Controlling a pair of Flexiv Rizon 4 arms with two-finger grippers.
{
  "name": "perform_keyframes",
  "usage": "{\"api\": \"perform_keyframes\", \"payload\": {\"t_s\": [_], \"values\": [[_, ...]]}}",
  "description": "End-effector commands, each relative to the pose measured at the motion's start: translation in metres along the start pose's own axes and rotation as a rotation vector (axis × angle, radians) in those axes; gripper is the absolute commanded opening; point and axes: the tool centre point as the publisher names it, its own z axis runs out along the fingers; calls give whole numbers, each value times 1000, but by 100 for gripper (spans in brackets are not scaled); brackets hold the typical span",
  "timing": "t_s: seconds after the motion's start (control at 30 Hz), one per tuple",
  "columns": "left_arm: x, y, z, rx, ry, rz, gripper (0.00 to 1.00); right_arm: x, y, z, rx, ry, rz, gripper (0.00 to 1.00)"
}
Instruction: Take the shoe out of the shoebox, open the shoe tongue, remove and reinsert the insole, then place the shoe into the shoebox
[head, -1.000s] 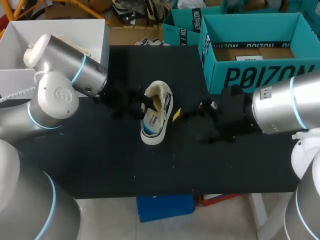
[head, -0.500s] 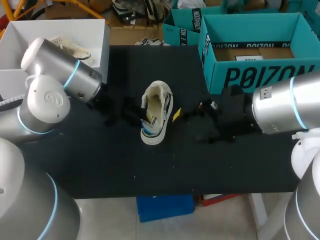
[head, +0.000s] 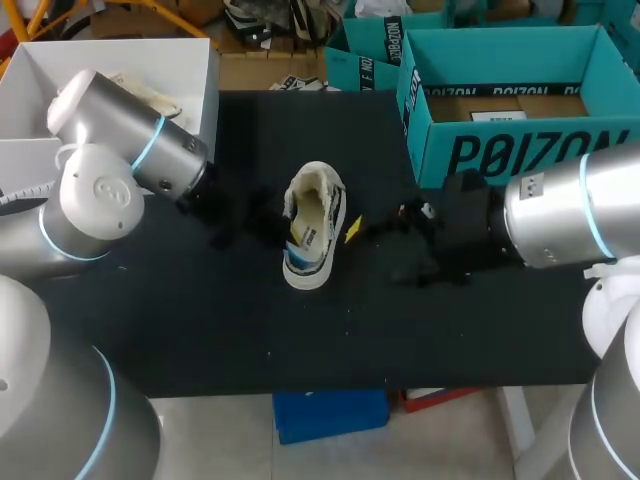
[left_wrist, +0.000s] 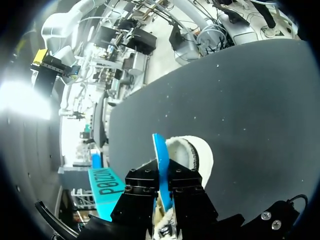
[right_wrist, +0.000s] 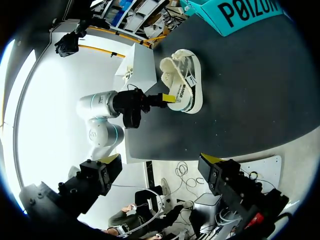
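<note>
A white sneaker (head: 315, 222) stands on the black table (head: 250, 330), its opening facing up. My left gripper (head: 277, 224) is at the shoe's left side, shut on the edge of the blue insole (head: 296, 238). In the left wrist view the insole (left_wrist: 158, 150) runs upright between the two black fingers (left_wrist: 142, 182), with the sneaker (left_wrist: 197, 155) just ahead of my left gripper (left_wrist: 162, 174). My right gripper (head: 382, 246) hangs open a little to the right of the shoe, holding nothing. The teal shoebox (head: 520, 150) stands open at the back right.
A white box (head: 190, 70) with another shoe in it sits at the back left, behind my left arm. A second teal box (head: 365, 60) stands behind the table. In the right wrist view my right gripper (right_wrist: 161, 162) spreads wide, far from the sneaker (right_wrist: 184, 87).
My left gripper has closed on the blue insole at the shoe's opening. The left arm shifted slightly. The right arm has not moved.
</note>
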Motion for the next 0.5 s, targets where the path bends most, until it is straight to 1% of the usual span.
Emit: {"api": "perform_keyframes", "payload": {"t_s": [0.03,0.23,0.33,0.5], "values": [[0,7,8,-6,6,-2,0,1,0,0,1,-1,0,100],[2,17,14,-34,18,-10,0,1,0,0,1,-1,0,100],[3,24,17,-67,37,0,0,1,0,0,1,-1,0,100],[1,29,18,-76,34,-7,0,1,0,0,1,-1,0,100]]}}
